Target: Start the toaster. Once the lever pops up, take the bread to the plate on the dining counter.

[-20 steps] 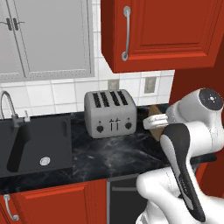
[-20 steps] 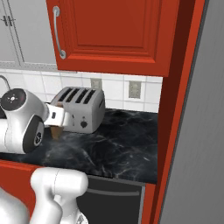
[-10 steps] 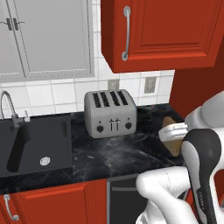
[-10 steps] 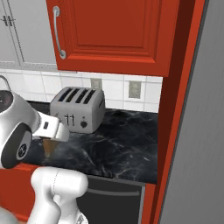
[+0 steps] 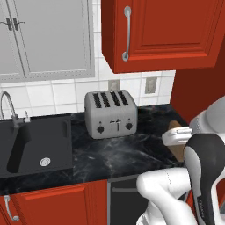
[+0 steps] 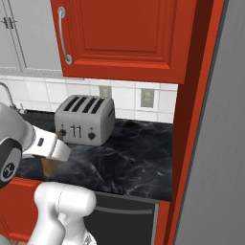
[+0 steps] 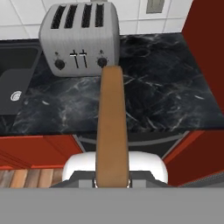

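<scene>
Jaws: clamped narrowly on the bread point(image 7: 112, 127), edge-on between them.
Gripper point(image 7: 112, 181): above the worktop's front edge, well apart from the toaster point(image 7: 80, 38).
Toaster slots: empty.

Black white-veined marble worktop point(image 5: 123, 154) runs along the wall, a black sink point(image 5: 35, 143) set into its left end with a curved chrome tap point(image 5: 9, 107) behind. White square tiles point(image 5: 52, 94) back it, two grey outlets point(image 6: 147, 97) among them. Above, a red cabinet point(image 5: 171, 30) with a long silver handle point(image 5: 127, 33), grey-white cabinets point(image 5: 48, 37) to its left. Red base cabinets point(image 5: 52, 202) sit below, beside a dark appliance front point(image 6: 124, 222). A tall red panel point(image 6: 191, 119) closes the right end, a grey surface point(image 6: 220, 143) beyond. Wood floor point(image 7: 26, 177) shows low down.
</scene>
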